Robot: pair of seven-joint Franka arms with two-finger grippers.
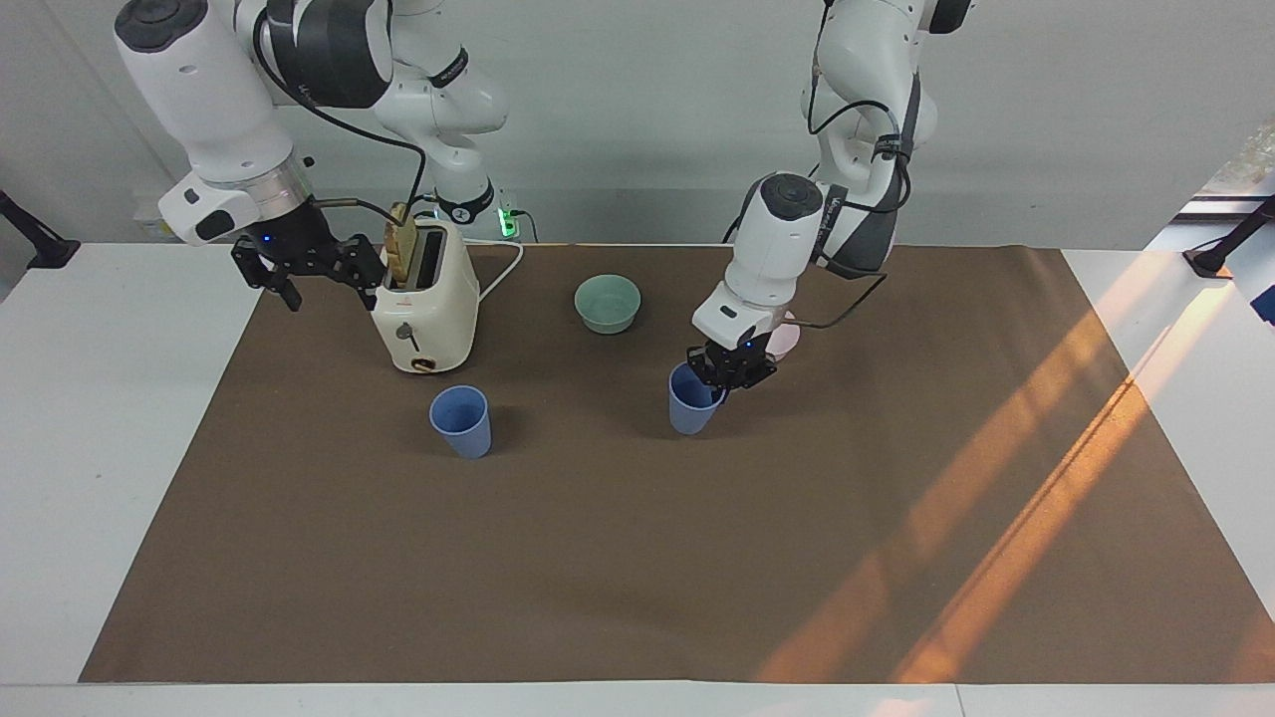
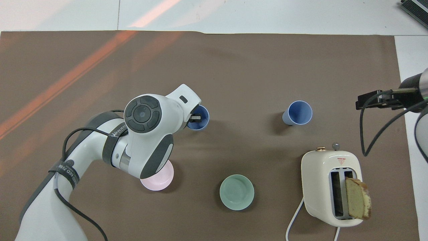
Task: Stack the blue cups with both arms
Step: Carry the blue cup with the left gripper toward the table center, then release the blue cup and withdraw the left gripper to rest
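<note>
**Left hand grips one cup at mid-mat; the other cup stands alone**

A white bench point(image 1: 100, 398) carries a brown mat point(image 1: 637, 558) that fills most of the facing view. The left arm point(image 1: 782, 234) comes down from the top of that frame, right of centre, to the middle of the mat. The right arm point(image 1: 199, 90) hangs idle at the upper left.

A cream toaster point(image 1: 423, 309) stands at the upper left of the mat, with a bread slice point(image 1: 402, 244) sticking up from one slot. A green bowl point(image 1: 608, 302) sits at upper centre. A pink bowl point(image 2: 157, 182) is half hidden under the left arm in the overhead view.

The free cup point(image 1: 461, 420) stands upright just below the toaster in the facing frame. The held cup point(image 1: 690, 408) is at frame centre, below the pink bowl. Whether its base touches the mat I cannot tell.

The left hand point(image 1: 730, 370) is closed on the held cup's rim, with one finger point(image 2: 195, 117) inside the cup. The right hand point(image 1: 329, 289) is spread wide and holds nothing; it hangs just beside the toaster at the mat's edge.
</note>
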